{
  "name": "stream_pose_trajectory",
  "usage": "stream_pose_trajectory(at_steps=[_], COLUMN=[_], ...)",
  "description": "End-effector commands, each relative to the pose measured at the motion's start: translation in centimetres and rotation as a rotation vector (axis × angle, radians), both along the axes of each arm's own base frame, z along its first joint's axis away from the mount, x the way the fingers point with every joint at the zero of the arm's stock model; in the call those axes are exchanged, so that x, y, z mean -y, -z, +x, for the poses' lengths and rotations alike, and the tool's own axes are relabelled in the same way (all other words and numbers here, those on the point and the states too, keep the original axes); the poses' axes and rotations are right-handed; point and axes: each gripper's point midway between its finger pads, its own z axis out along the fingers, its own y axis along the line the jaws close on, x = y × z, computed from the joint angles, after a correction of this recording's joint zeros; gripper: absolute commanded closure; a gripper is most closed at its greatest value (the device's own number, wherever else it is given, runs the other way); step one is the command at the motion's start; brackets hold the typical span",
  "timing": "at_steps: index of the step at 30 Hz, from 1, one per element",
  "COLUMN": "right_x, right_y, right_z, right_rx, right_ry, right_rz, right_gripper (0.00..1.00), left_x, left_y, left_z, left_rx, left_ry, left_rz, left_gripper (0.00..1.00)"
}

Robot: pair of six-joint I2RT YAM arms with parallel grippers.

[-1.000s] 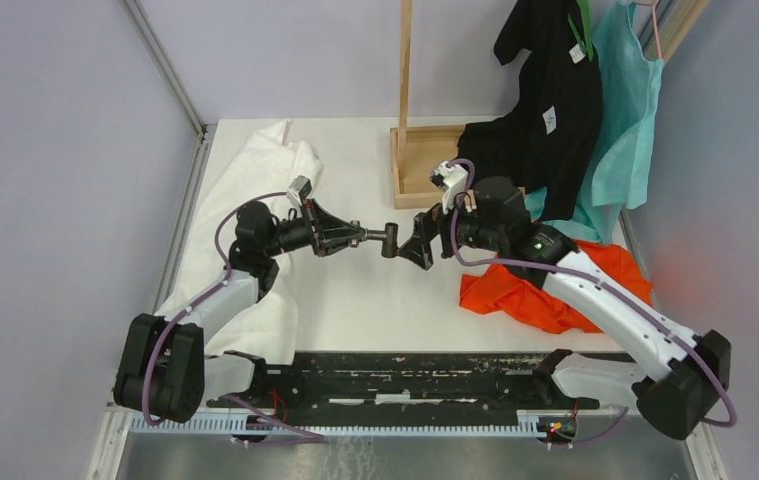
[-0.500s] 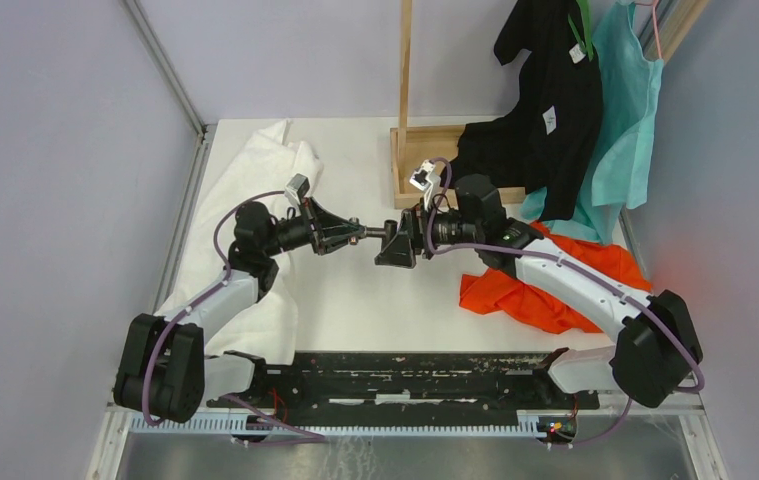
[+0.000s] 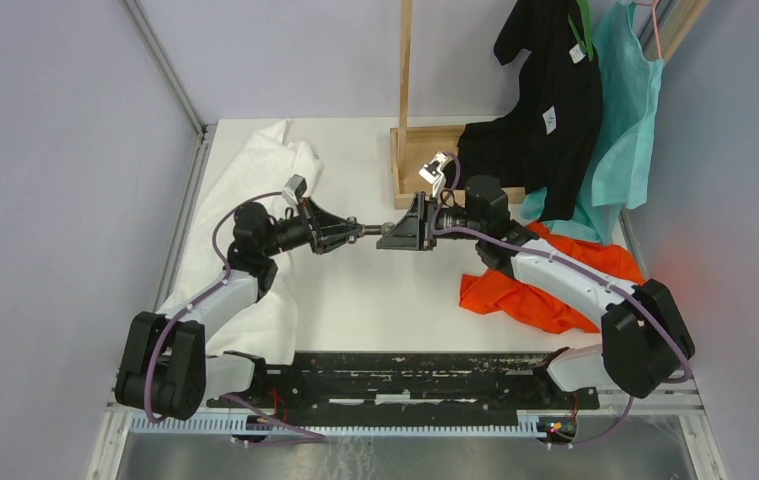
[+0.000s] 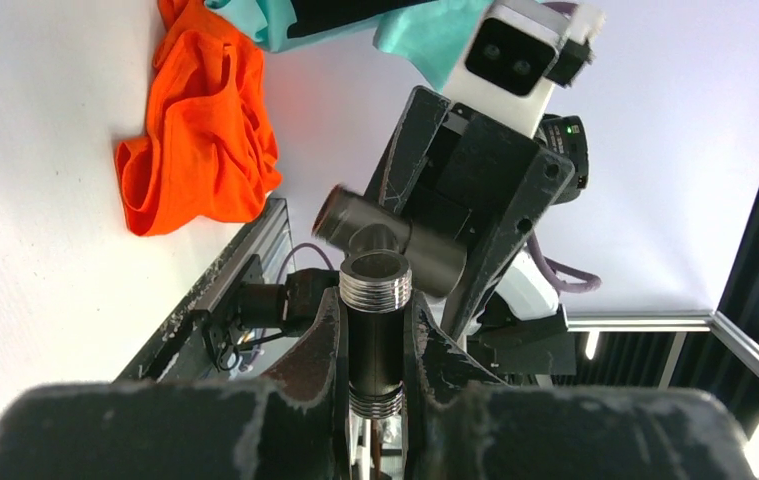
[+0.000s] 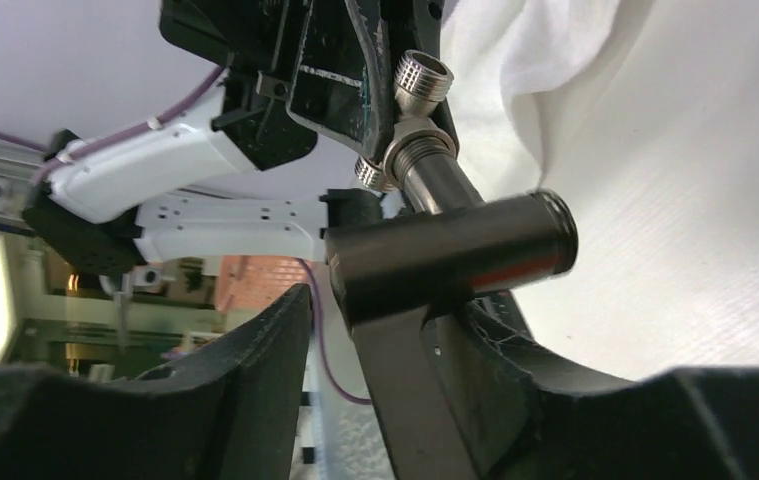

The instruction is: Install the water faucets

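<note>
2 parts meet mid-air: left gripper [image 3: 360,232] pinches the threaded fitting [image 4: 375,330] steady so right gripper [image 3: 400,232], straddling the cross-handle [image 5: 450,255], can screw it on; whether it clamps, I cannot tell.

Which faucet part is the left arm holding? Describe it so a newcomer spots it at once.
Above the table, in front of the wooden stand, the two arms meet tip to tip. The left gripper is shut on the threaded faucet fitting: a dark stem with bright silver threaded ends, unlike the smooth dark T-barrel at the right gripper.
</note>
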Motion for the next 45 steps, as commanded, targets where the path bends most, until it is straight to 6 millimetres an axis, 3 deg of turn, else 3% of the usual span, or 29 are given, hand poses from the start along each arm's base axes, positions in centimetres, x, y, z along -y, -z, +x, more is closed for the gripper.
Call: stream_pose_trajectory(at_steps=[1,4,6,7,10,13,19,26,29,32,35,38,40,42,45], right_x=[-0.8,-1.0,-0.9,-0.7,-0.2,0.3,1.7,5.9,7.8,9.3,9.0,7.3,6.0,4.5,2.2], right_y=[-4.2,-4.8,-5.3,-5.7,-6.4,-6.3,-5.9,-1.0,-1.4,-3.2,-5.3,-6.7,-6.7,-6.1,-4.2], right_z=[-0.1,0.2,0.4,0.5,0.5,0.6,1.1,1.5,1.5,1.1,0.1,-1.5,-2.7,-4.0,-5.6], right_rx=[-0.036,-0.105,-0.142,-0.152,-0.122,-0.09,-0.013,0.092,0.217,0.341,0.433,0.483,0.509,0.533,0.574], right_ry=[-0.043,-0.037,-0.034,-0.032,-0.015,0.02,0.13,0.258,0.292,0.316,0.271,0.159,0.081,0.009,-0.065], right_rz=[0.176,0.211,0.236,0.249,0.257,0.221,0.133,-0.273,-0.361,-0.384,-0.333,-0.238,-0.219,-0.228,-0.305], right_gripper=[0.5,0.59,0.6,0.54,0.23,0.1,0.07,0.06,0.06,0.06,0.1,0.36,0.57,0.67,0.75], left_x=[0.2,0.3,0.3,0.3,0.3,0.2,0.2,0.2,0.2,0.2,0.2,0.2,0.2,0.2,0.2], left_y=[-1.6,-1.7,-1.6,-1.3,-0.5,-0.1,0.4,-0.1,-0.1,-0.1,-0.3,-0.5,-0.8,-0.7,-0.5], left_z=[-0.7,-1.1,-1.3,-1.4,-1.4,-1.5,-1.5,-1.0,-0.9,-0.6,-0.6,-0.6,-0.5,-0.4,-0.5], left_rx=[0.117,0.15,0.162,0.158,0.155,0.148,0.137,0.143,0.126,0.095,0.07,0.066,0.075,0.074,0.068], left_ry=[0.048,0.076,0.093,0.097,0.103,0.103,0.104,0.091,0.09,0.076,0.074,0.071,0.067,0.062,0.064], left_rz=[-0.018,-0.013,-0.001,0.011,0.046,0.054,0.061,0.059,0.058,0.057,0.048,0.048,0.048,0.053,0.056], left_gripper=[0.97,0.97,0.97,0.97,0.97,0.97,0.97,0.97,0.97,0.97,0.97,0.97,0.97,0.97,0.97])
